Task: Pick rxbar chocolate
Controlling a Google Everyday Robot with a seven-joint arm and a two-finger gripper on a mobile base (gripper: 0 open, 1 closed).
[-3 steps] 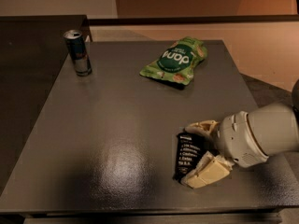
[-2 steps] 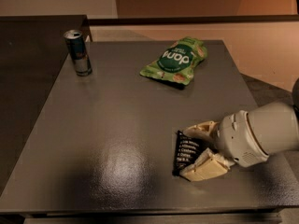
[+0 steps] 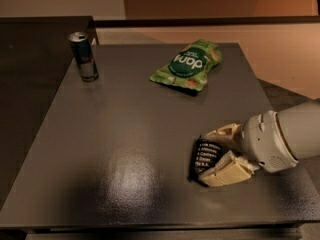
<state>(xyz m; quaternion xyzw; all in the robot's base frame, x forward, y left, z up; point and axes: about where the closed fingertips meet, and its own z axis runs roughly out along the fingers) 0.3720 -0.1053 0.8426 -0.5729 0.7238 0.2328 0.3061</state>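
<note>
Three things on or just above the dark table [image 3: 125, 134]: a slim can [image 3: 83, 56] at the far left, a green pouch [image 3: 187, 64] near the far middle, and the black chocolate bar [image 3: 203, 158] near the front right. The gripper [image 3: 212, 154] comes in from the right, its two cream fingers [image 3: 226, 171] clamped on the bar.

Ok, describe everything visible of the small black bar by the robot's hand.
The small flat black wrapper bar bears rows of white text and looks like glossy film. It is held just above the dark grey table, near its front right. The white robot hand reaches it from the right, covering its right edge.
</note>
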